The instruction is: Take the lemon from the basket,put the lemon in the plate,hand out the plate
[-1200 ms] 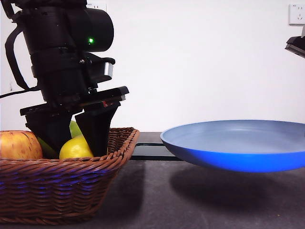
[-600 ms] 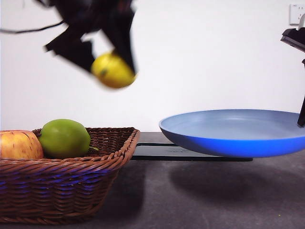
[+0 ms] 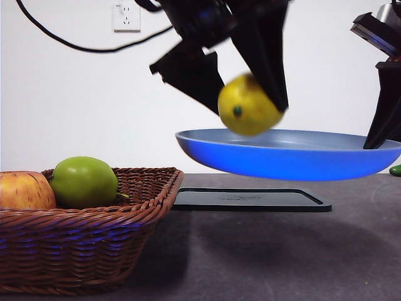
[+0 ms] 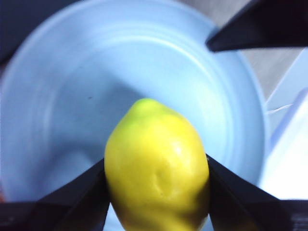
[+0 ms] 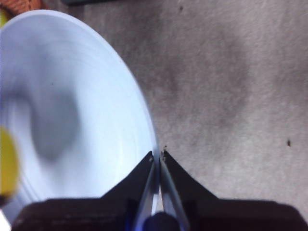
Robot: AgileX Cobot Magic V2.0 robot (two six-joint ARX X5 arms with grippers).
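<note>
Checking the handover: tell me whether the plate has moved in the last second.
Yes. The plate, pinched at its rim by the right pincer, has risen and shifted toward the basket, higher above the black tray.

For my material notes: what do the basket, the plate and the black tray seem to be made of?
The basket: brown woven wicker, from its braided strands. The plate: smooth matte light-blue surface without glare, possibly plastic or coated ceramic; I cannot tell which. The black tray: flat, dull black, probably plastic.

Woven brown wicker on the basket (image 3: pixel 94 232), rough; smooth matt blue on the plate (image 3: pixel 282 164); waxy, faintly dimpled yellow skin on the lemon (image 4: pixel 156 168); mottled matt grey tabletop (image 5: pixel 231 96).
</note>
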